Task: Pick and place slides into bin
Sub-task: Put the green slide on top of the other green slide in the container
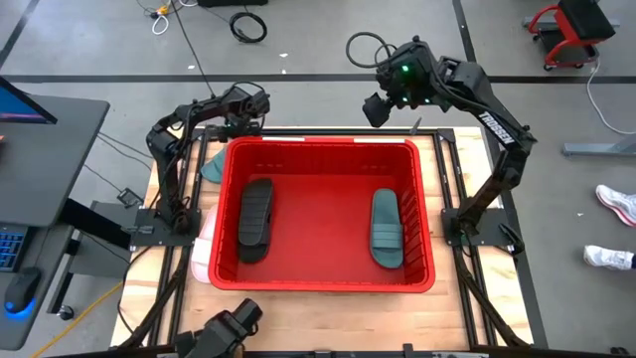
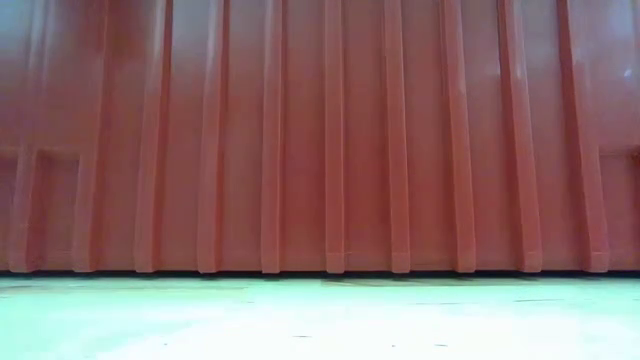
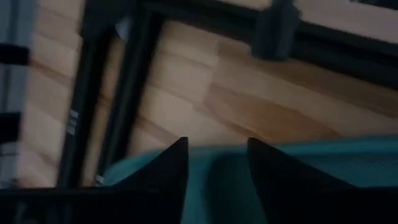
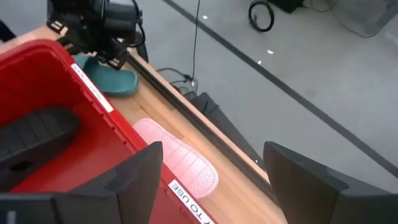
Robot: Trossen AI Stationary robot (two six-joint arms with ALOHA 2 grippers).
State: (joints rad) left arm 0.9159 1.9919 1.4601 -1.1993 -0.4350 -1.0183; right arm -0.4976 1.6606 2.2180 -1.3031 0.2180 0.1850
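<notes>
1. The left pincer (image 3: 214, 162) hovered released over a teal slide (image 1: 212, 167) on the table (image 1: 169, 288), beside the bin (image 1: 427, 249).
2. The right pincer (image 4: 211, 180) hung released above the bin's far corner.
3. A black slide (image 1: 255, 219) and a dark teal slide (image 1: 387, 229) lay inside; a pink slide (image 4: 177, 158) lay outside.

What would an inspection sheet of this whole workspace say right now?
Surface: wooden table, mostly covered by the bin.
Job's things: red bin holds a black slide and a teal slide; another teal slide and a pink slide lie outside beside the bin's left wall.
Clutter: nothing seen.
Grippers: left gripper open over the outside teal slide; right gripper open, raised beyond the bin's far right corner.
Cables: black coil on the floor.
Surroundings: desk, red cart, a person's shoes.
</notes>
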